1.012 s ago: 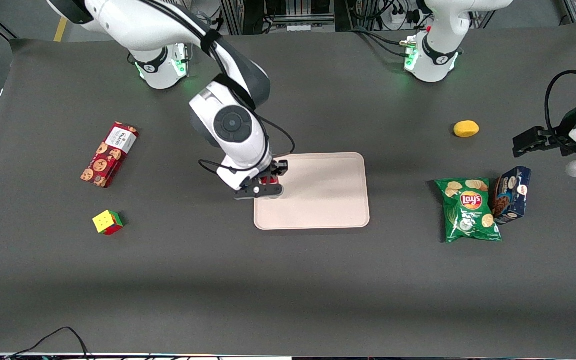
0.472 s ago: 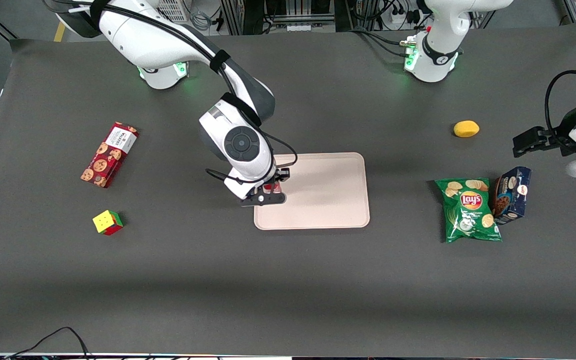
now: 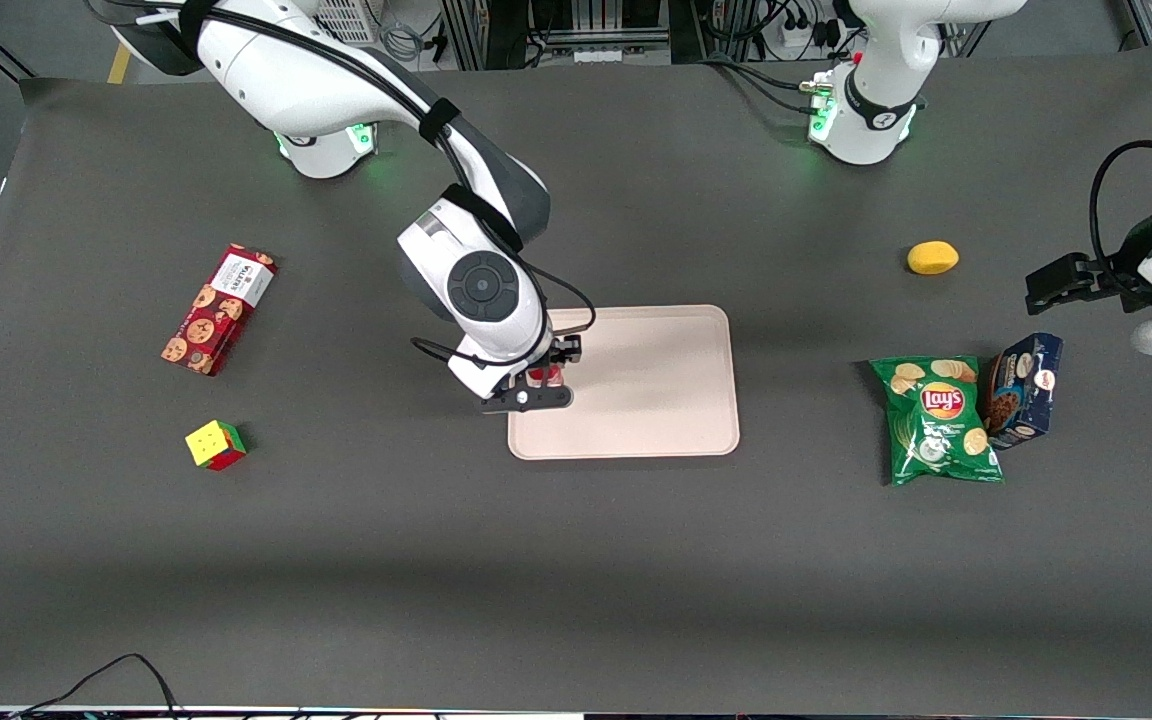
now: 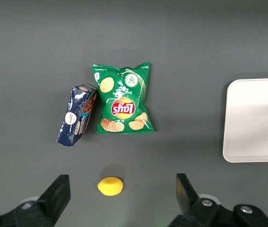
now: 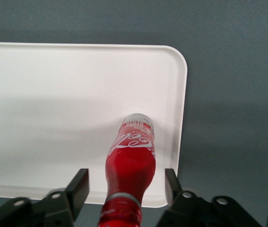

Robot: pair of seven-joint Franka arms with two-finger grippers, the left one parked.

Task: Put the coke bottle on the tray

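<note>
Pincer point(image 5: 126, 182) spread, straddling coke bottle point(image 5: 130, 163) standing on tray point(image 5: 53, 94).

A dark grey cloth point(image 3: 576, 560) covers the whole table, and a wide soft band of shadow crosses it in the lower part of the frame. Along the top edge stand metal frames point(image 3: 556, 25) with black cables and a white power strip point(image 3: 798, 32). In the upper corner at the working arm's end, the grey floor shows a yellow stripe point(image 3: 121, 58). At the bottom edge, a black cable point(image 3: 131, 668) loops onto the cloth.
</note>
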